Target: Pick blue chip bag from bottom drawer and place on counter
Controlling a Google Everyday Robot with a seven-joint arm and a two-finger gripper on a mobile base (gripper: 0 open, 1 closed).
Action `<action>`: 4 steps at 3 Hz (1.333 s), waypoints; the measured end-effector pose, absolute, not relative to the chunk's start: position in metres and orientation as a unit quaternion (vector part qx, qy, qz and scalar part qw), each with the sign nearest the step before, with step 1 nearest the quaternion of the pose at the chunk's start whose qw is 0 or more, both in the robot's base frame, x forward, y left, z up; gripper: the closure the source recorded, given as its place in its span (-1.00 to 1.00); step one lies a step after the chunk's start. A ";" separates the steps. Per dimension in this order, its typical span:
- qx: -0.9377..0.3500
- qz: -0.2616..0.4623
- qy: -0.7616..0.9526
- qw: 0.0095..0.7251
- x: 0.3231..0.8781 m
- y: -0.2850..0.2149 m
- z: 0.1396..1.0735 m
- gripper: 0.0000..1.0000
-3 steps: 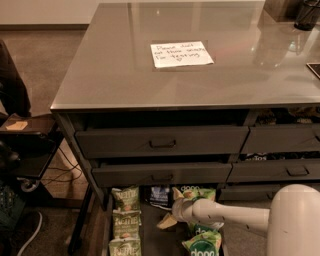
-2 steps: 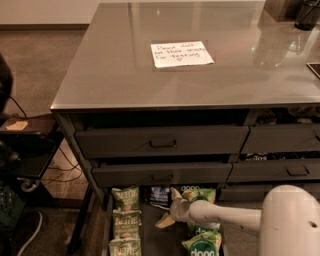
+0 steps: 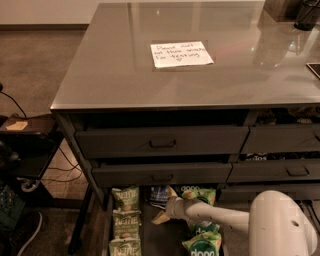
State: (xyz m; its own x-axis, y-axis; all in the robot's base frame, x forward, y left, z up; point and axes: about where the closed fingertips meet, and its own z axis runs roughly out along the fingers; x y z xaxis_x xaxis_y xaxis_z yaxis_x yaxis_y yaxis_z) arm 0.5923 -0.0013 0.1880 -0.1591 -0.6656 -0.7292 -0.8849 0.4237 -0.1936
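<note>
Flat in the open bottom drawer (image 3: 152, 240), at the rear, the blue chip bag (image 3: 159, 195), tucked partly under the front of the drawer (image 3: 162, 176) above. Only a dark navy patch on show, so no telling which way the top points or how the long axis runs. To the left of it, a column of three pale green chip bags (image 3: 125, 222) laid end to end from back to front, lettering upright. To the right, just beside it, a bright green bag (image 3: 200, 194) at the rear and another bright green bag (image 3: 205, 244) near the front edge. Over the back of the blue chip bag, the overhang of that drawer front. Down inside the bottom drawer, the gripper (image 3: 165, 212), just in front of the blue chip bag and between the two groups of green bags, at the end of a white arm (image 3: 220, 217) stretched in from the lower right. Wide open; cannot tell whether touching the bag, or whether holding anything. Higher up, a second drawer (image 3: 162, 142) with a rectangular pull, and narrower drawers (image 3: 280, 171) on the right. Above all, the glossy grey worktop (image 3: 125, 75), with a white handwritten note (image 3: 181, 54) near the middle and a dark cup (image 3: 306, 14) at the far right corner. Left of the cabinet, a low black stand (image 3: 30, 145) with loose cables (image 3: 62, 172) beside it.
</note>
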 end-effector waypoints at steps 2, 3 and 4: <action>-0.464 0.136 0.770 0.416 0.623 -0.022 0.169 -0.56; -0.439 0.135 0.781 0.424 0.636 -0.032 0.158 -0.60; -0.421 0.136 0.788 0.428 0.646 -0.036 0.150 -0.64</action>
